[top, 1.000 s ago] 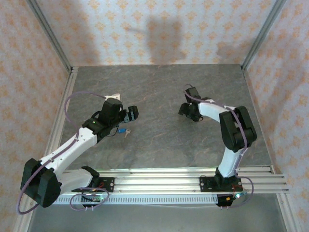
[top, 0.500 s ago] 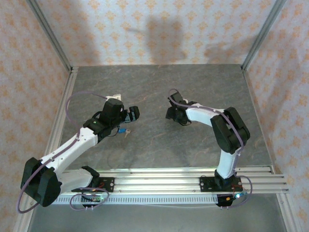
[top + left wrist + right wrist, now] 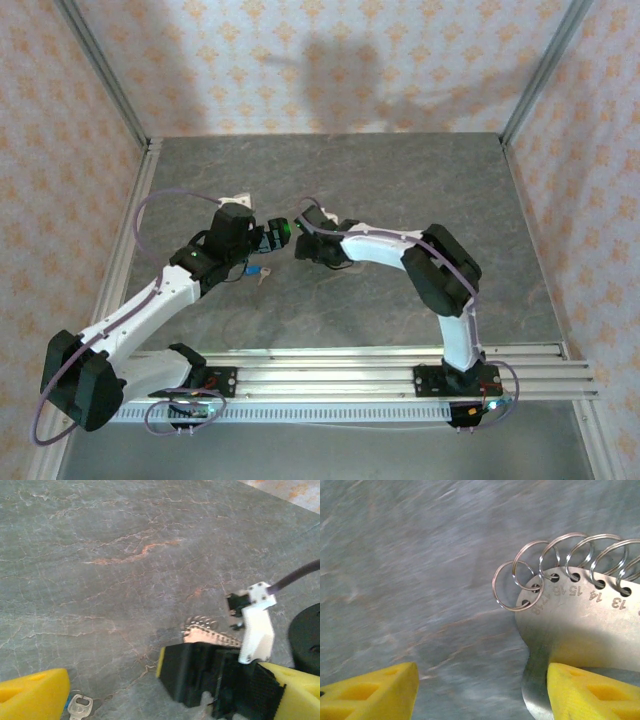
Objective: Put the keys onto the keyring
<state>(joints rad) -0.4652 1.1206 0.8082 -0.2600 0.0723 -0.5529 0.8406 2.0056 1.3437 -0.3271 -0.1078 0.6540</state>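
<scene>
The left pincer (image 3: 276, 236) gapes wide and holds nothing, close by the blue-headed keys (image 3: 258, 272) lying on the grey surface (image 3: 400, 180). Just to its right, the right pincer (image 3: 481, 680) slides the keyring (image 3: 580, 625), a numbered metal plate strung with wire rings, along the surface.

A blue-headed key (image 3: 256, 271) lies flat on the bench (image 3: 400, 180); the keyring (image 3: 580, 615), a numbered silvery plate edged with split rings, is on it too.
</scene>
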